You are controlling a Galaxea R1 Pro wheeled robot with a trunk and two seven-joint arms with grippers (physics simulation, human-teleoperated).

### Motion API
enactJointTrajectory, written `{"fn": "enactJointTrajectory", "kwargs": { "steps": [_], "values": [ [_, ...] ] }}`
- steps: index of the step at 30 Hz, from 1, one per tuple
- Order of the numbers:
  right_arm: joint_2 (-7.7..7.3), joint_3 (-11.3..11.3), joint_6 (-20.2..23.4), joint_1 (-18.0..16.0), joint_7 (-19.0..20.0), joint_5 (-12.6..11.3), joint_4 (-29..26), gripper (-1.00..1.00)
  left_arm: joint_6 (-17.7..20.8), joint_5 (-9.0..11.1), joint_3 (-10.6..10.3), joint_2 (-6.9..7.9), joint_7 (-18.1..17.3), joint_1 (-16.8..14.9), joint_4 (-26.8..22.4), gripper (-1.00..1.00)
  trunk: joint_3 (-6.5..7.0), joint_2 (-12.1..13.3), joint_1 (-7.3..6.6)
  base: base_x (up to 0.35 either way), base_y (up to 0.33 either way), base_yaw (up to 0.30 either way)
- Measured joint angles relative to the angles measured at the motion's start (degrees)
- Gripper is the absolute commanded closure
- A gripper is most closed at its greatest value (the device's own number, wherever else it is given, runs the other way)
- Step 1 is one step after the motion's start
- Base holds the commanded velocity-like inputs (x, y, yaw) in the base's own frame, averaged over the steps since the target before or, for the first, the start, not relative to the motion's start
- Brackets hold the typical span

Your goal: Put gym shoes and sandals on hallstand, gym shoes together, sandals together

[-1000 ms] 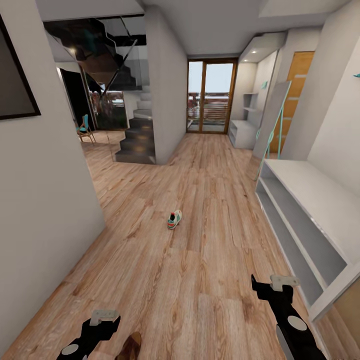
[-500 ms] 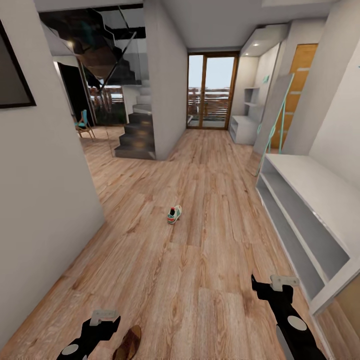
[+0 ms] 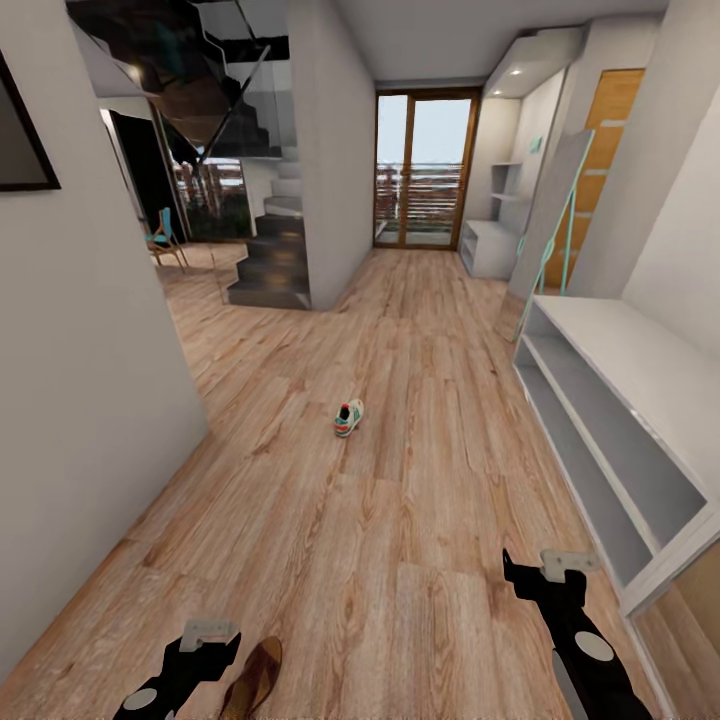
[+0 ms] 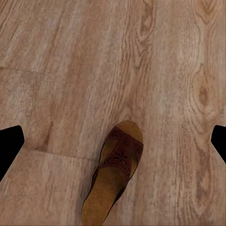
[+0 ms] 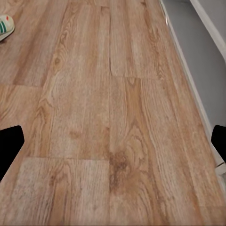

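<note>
One white gym shoe (image 3: 348, 417) with green stripes lies on the corridor floor (image 3: 400, 520) mid-corridor, well ahead of both arms; it also appears as the gym shoe (image 5: 4, 26) far from my right gripper. One brown sandal (image 3: 255, 678) lies flat on the planks just right of my left gripper (image 3: 208, 640). The sandal (image 4: 115, 174) sits below and between the left gripper's spread fingers, untouched. My right gripper (image 3: 550, 572) hangs open over bare floor beside the hallstand (image 3: 620, 420). The second gym shoe and second sandal are out of view.
A grey wall (image 3: 90, 350) bounds the left side. A dark staircase (image 3: 270, 270) stands back left. A tilted mirror panel (image 3: 545, 230) leans past the hallstand. Glass doors (image 3: 425, 170) close the corridor's far end.
The whole head view has shifted, so the camera moved; more of the sandal now shows at the bottom edge. Neither shoe nor sandal moved on the floor, and both grippers stay open.
</note>
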Motion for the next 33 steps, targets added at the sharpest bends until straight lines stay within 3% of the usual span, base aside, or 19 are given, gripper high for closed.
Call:
{"fn": "enactJointTrajectory", "kwargs": {
  "steps": [29, 33],
  "values": [
    [0.10, 0.0, 0.1, 0.0, 0.0, 0.0, -0.2, -1.00, 0.0, 0.0, 0.0, 0.06, 0.0, 0.0, 0.2, -1.00, -5.61, -11.6, 6.37, 0.000, 0.000, 0.000],
    [-0.12, -0.2, 2.2, 0.0, 0.0, 0.0, -1.1, -1.00, 0.0, -0.5, -0.1, 0.20, -0.1, -0.1, 0.3, -1.00, -6.33, -13.2, 7.25, 0.000, 0.000, 0.000]
  ]
}}
